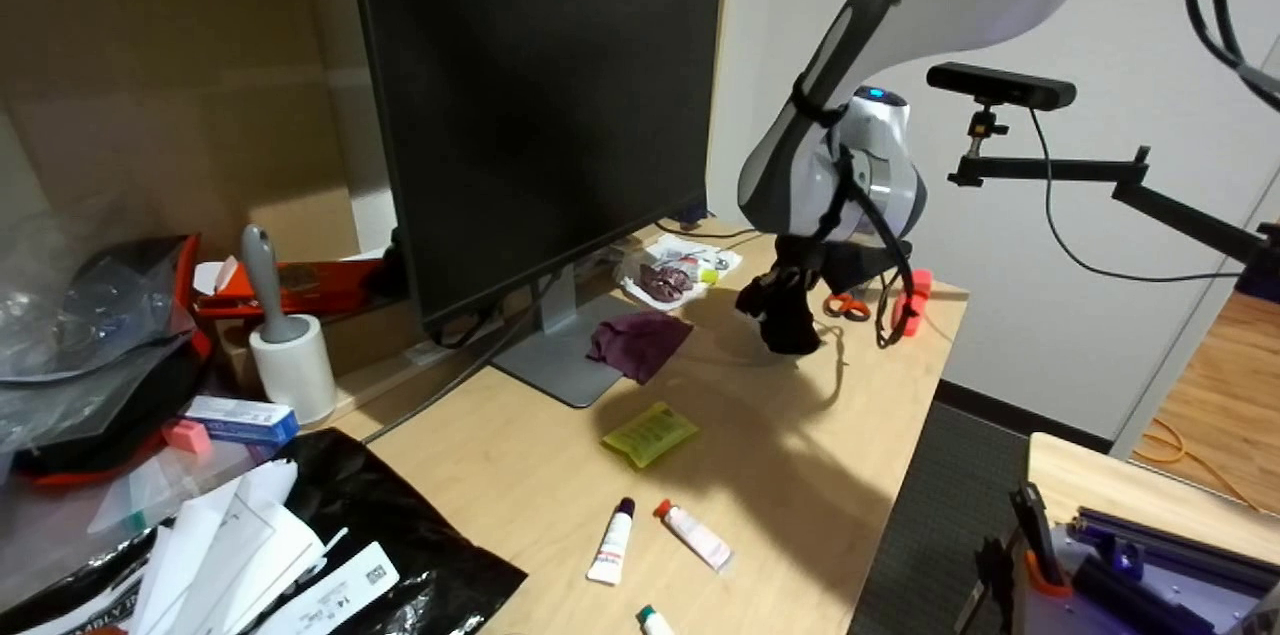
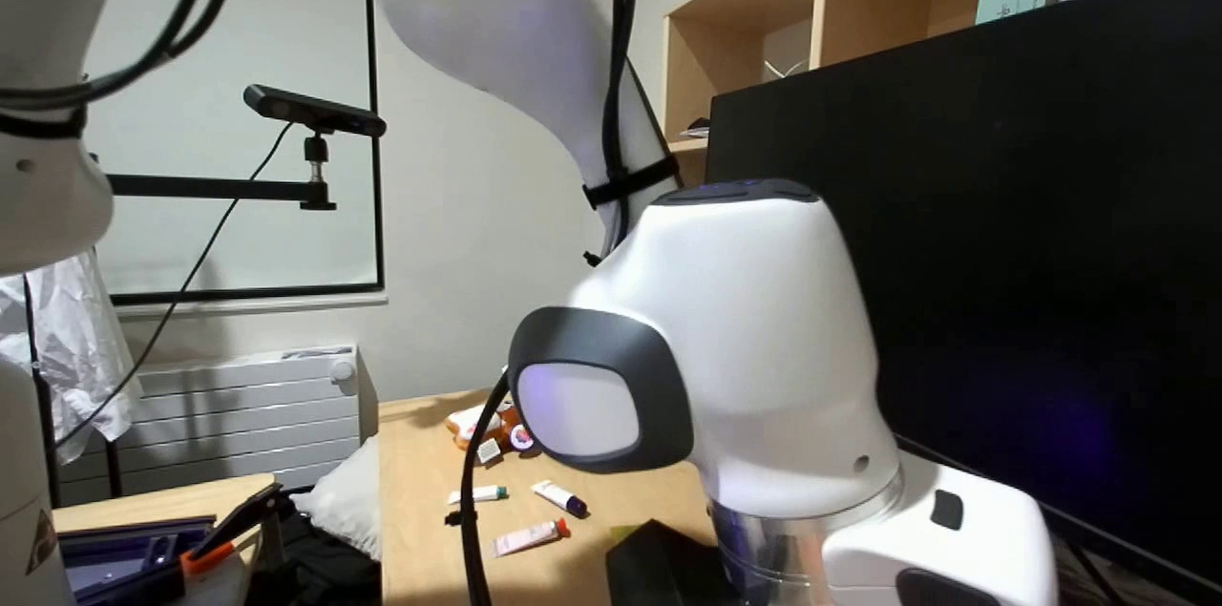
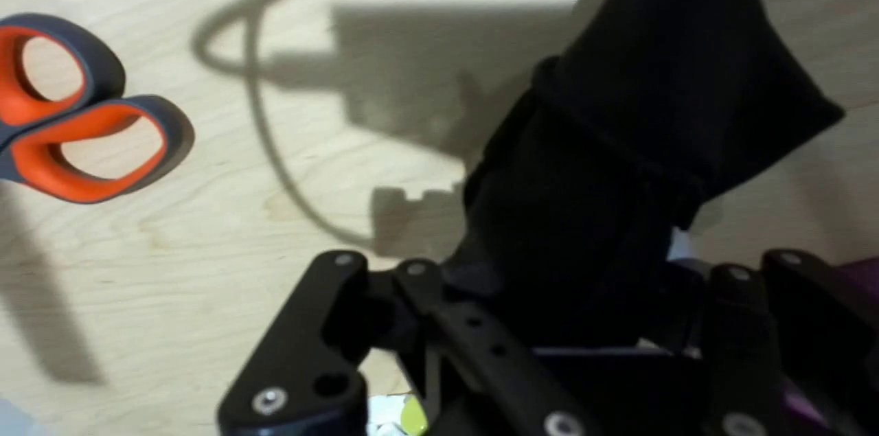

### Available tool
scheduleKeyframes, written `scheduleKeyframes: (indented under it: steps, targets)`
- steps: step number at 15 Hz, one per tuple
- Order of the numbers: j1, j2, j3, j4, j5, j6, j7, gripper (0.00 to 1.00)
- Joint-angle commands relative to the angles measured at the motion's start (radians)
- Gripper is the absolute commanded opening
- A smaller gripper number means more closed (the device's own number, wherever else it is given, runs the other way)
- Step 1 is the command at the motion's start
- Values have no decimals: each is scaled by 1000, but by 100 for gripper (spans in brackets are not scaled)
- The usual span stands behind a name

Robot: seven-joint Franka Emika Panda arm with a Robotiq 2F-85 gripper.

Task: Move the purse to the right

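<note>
Evidently the tool [image 3: 573,288] holds the black purse [image 3: 604,134]: its fingers stand some way apart with soft cloth bunched between them, though the exact contact is hidden. In an exterior view the purse hangs below the tool over the far part of the worktop [image 1: 525,485]; whether its lower end touches down I cannot tell. To its right there lie the orange-handled scissors [image 1: 848,307], to its left the purple cloth [image 1: 640,345], partly on the monitor stand [image 1: 545,370]. I judge the sideways carry to be over and the lowering under way (which "right" is meant, the sentence leaves unsettled). Move slowly, clear of the scissors; lower until the fabric settles, then spread the fingers gently and rise straight, so no fold snags.
</note>
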Motion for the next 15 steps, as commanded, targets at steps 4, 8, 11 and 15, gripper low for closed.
scheduleKeyframes:
  steps: [4, 8, 11, 15]
  targets:
    - [-56, 60, 43, 12, -87, -43, -150, 5]
    - [-47, 67, 6, 45, -202, -176, -222, 5]
    - [-105, 50, 49, 53, -366, -218, -212, 5]
    - [-143, 60, 78, 64, -477, -241, -215, 5]
